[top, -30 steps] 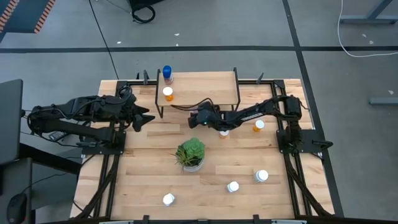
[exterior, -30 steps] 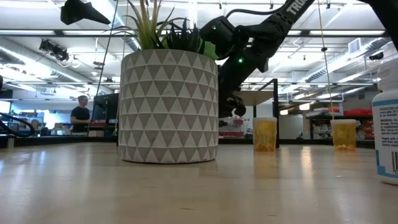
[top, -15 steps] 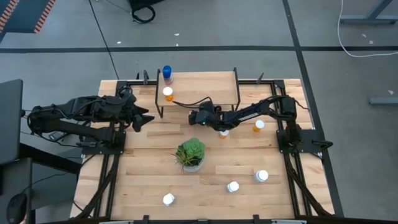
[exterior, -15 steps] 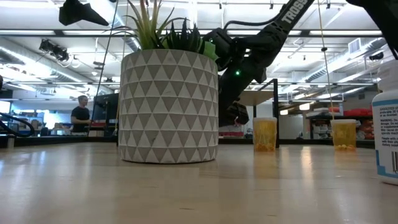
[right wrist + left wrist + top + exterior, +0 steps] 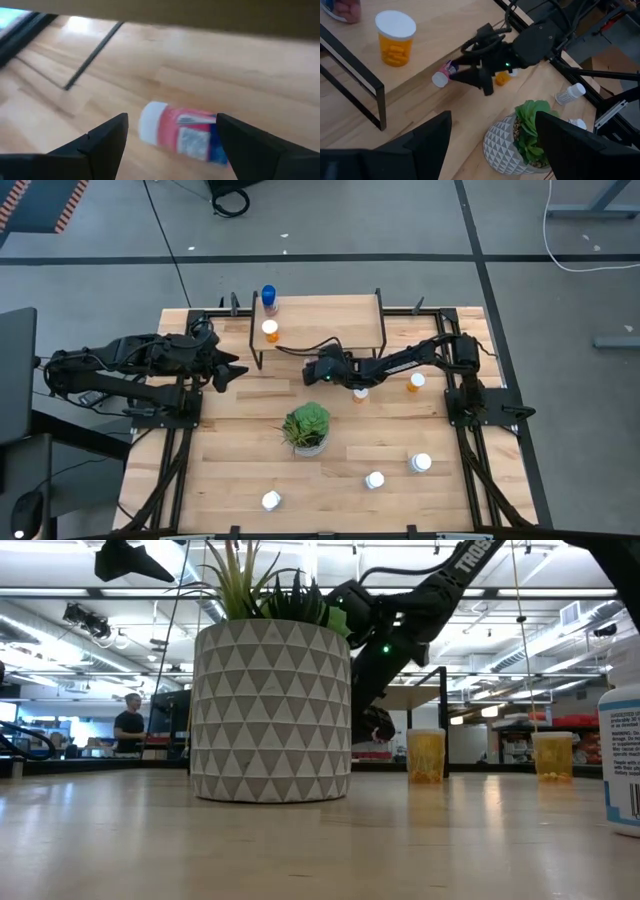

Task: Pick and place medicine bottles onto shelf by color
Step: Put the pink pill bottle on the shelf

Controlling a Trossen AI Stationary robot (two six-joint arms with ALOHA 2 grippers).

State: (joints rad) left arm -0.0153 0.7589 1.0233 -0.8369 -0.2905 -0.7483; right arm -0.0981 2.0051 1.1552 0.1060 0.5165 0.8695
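A pink-and-blue medicine bottle [image 5: 186,135] with a white cap lies on its side on the table, under the front edge of the shelf [image 5: 325,310]. My right gripper [image 5: 171,121] is open, low and slanting down just short of the bottle, one finger to each side and not touching it. On the shelf's left end stand a blue bottle [image 5: 268,298] and an orange bottle [image 5: 270,331]. My left gripper [image 5: 238,370] hangs open over the table's left side, holding nothing.
Two orange bottles [image 5: 416,383] [image 5: 358,393] stand right of my right gripper. A potted plant [image 5: 306,428] sits mid-table. White bottles stand near the front: [image 5: 420,463], [image 5: 374,479], [image 5: 270,500]. A black shelf leg [image 5: 92,55] stands beyond the lying bottle.
My right gripper has rolled a little at the wrist beside the shelf's front edge and has stayed open. The bottles have not moved.
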